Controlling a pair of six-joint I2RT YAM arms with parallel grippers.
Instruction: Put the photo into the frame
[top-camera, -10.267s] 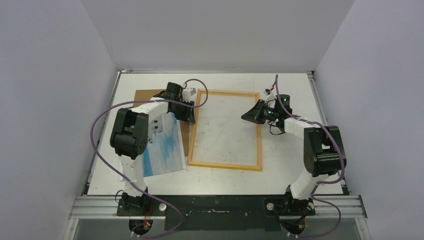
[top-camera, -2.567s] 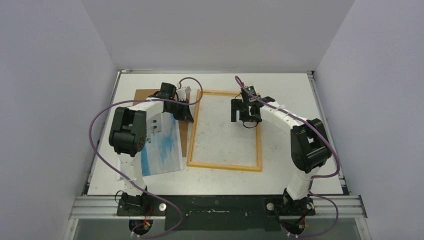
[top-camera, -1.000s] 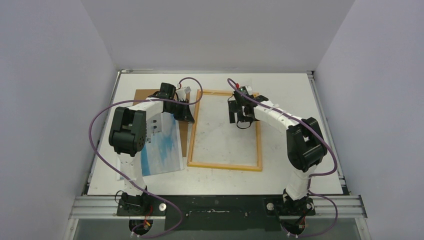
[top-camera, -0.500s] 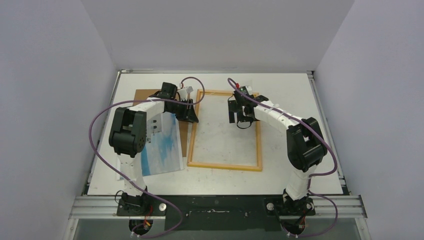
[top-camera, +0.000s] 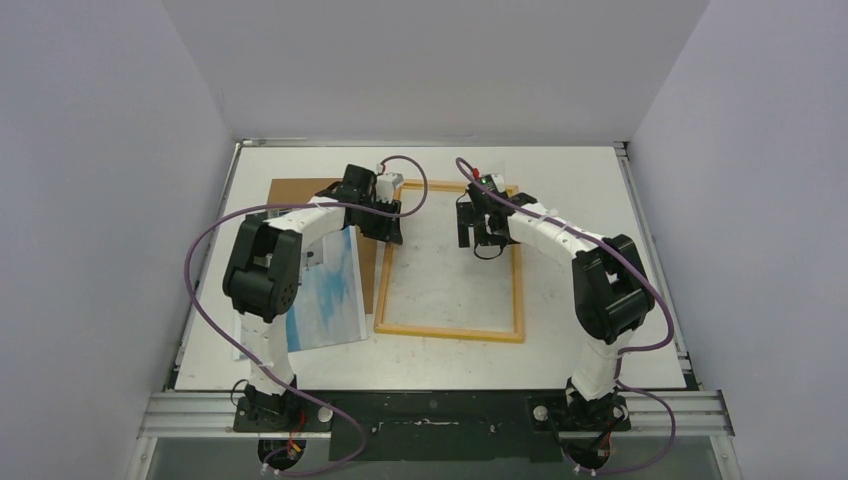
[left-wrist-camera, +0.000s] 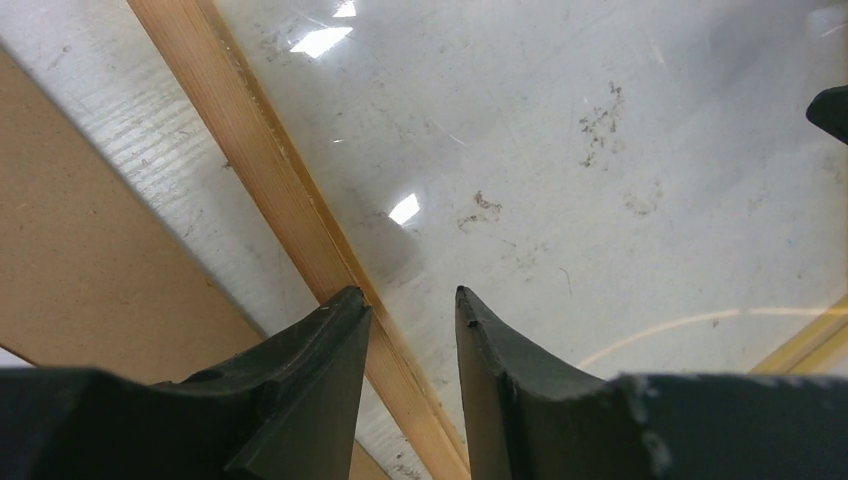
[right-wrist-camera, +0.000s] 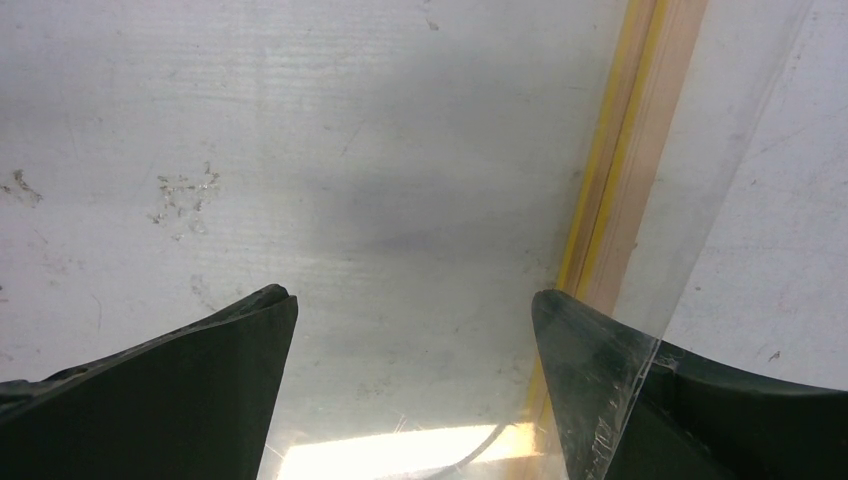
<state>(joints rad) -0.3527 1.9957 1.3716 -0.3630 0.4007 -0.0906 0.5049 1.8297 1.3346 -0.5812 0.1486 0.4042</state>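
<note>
Blue and white on the far left: that's the photo (top-camera: 325, 290), face up on the table (top-camera: 600, 330), outside the frame, its right edge just beside the frame's near-left corner and its far end hidden under my left arm. Behind it lies a brown board (top-camera: 300, 190), close alongside the frame's left rail. Over that rail, near the far-left corner, hangs my left pincer (top-camera: 388, 222), fingers only a narrow gap apart and gripping nothing. Whether the tips touch the wood, I can't tell. Mid-table, the frame (top-camera: 450, 331) lies flat, pale wooden back up, with a clear pane (left-wrist-camera: 560, 150) over its opening catching the lights. Further right, my right pincer (top-camera: 478, 236) sits low inside the frame near the right rail, fingers spread wide and empty. The pane's edge runs right against my right-hand finger.
</note>
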